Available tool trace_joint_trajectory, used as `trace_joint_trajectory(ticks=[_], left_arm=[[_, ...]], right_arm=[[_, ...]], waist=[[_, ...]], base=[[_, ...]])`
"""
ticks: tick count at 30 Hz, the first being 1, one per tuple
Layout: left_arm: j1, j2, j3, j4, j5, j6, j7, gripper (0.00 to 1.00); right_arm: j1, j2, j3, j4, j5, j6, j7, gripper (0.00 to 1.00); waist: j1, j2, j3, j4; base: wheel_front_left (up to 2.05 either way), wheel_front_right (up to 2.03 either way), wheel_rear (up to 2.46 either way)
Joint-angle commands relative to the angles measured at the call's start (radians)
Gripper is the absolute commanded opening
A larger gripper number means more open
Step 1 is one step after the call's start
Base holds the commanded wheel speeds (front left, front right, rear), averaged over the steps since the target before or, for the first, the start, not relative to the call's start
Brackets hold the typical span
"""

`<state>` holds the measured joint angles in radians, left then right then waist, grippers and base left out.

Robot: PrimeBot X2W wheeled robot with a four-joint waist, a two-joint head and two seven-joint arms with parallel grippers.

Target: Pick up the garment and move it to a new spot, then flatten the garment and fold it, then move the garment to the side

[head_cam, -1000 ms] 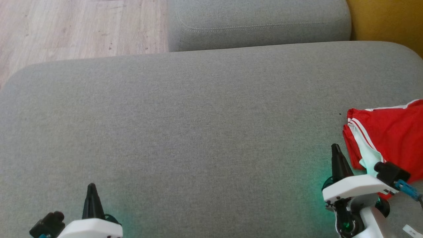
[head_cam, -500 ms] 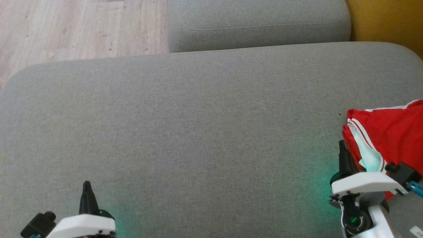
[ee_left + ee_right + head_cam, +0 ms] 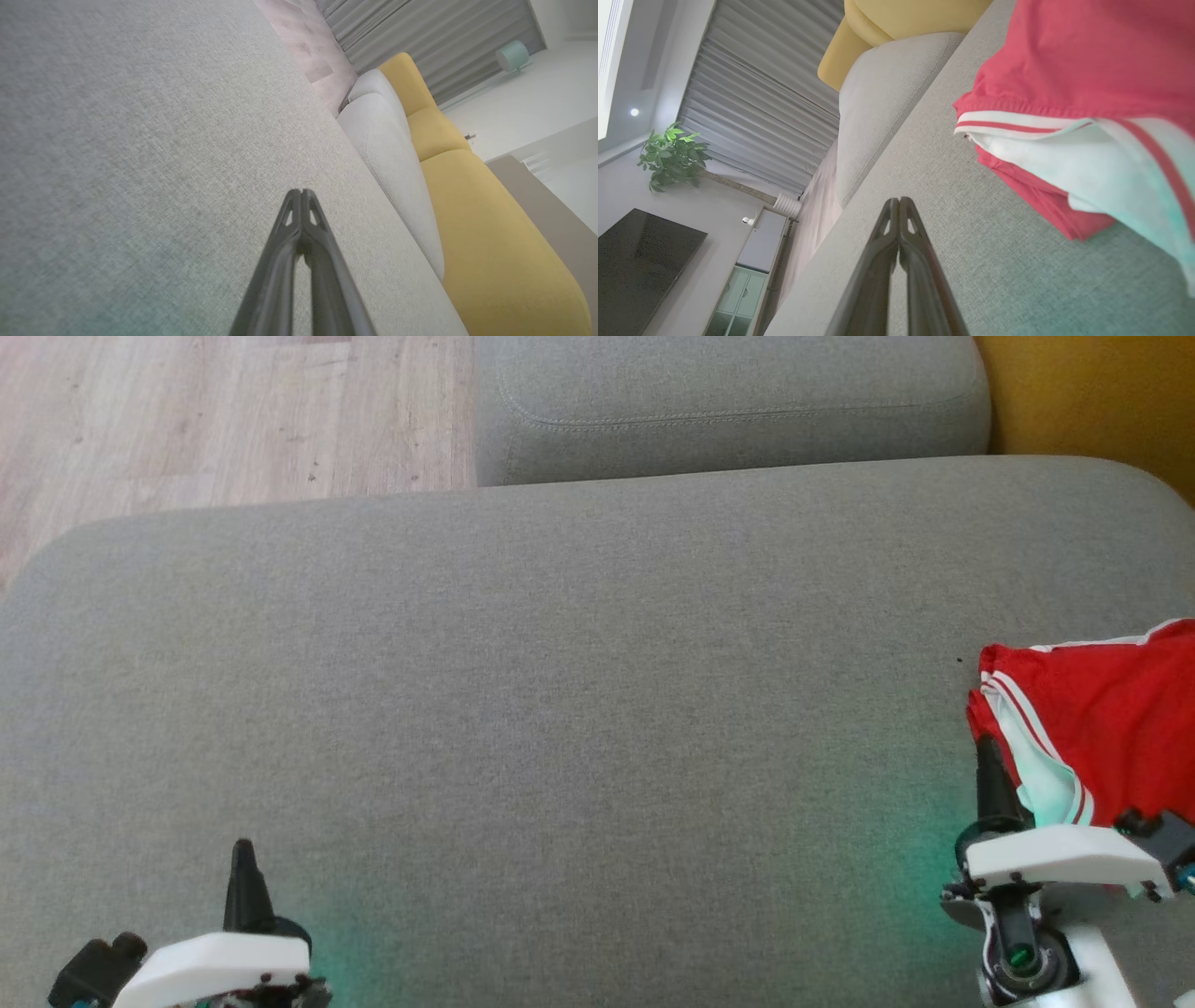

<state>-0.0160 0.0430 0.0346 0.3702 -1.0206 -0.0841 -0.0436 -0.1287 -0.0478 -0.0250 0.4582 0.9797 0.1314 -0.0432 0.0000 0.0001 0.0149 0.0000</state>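
Grey sofa seat [image 3: 560, 691], red garment [image 3: 1111, 728] beside closed right pincer [image 3: 986, 749], left pincer [image 3: 243, 849] closed, both empty.

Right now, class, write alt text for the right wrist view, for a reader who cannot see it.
A red fabric garment with white stripes and pale lining lies on a grey woven sofa seat, at upper right. The dark jaws of the right gripper, shut and empty, rise from the bottom edge, left of the garment and apart from it.

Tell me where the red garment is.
The red garment lies on the grey cushion at the head view's right edge, just right of the right gripper; the right wrist view shows it upper right.
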Motion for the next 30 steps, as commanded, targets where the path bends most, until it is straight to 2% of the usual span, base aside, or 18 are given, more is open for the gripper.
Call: trace_joint_trajectory(ticks=[1, 30], left_arm=[[-0.051, 0.005, 0.028, -0.039, -0.018, -0.007, 0.003, 0.00], [-0.075, 0.006, 0.057, -0.088, -0.344, -0.029, 0.091, 0.00]], right_arm=[[-0.024, -0.003, 0.006, -0.044, 0.021, 0.000, 0.005, 0.00], [0.002, -0.002, -0.049, -0.141, 0.369, -0.001, 0.092, 0.00]], waist=[[0.0000, -0.0001, 0.000, 0.000], [0.0000, -0.0001, -0.007, 0.000]], base=[[0.00, 0.00, 0.00], [0.00, 0.00, 0.00]])
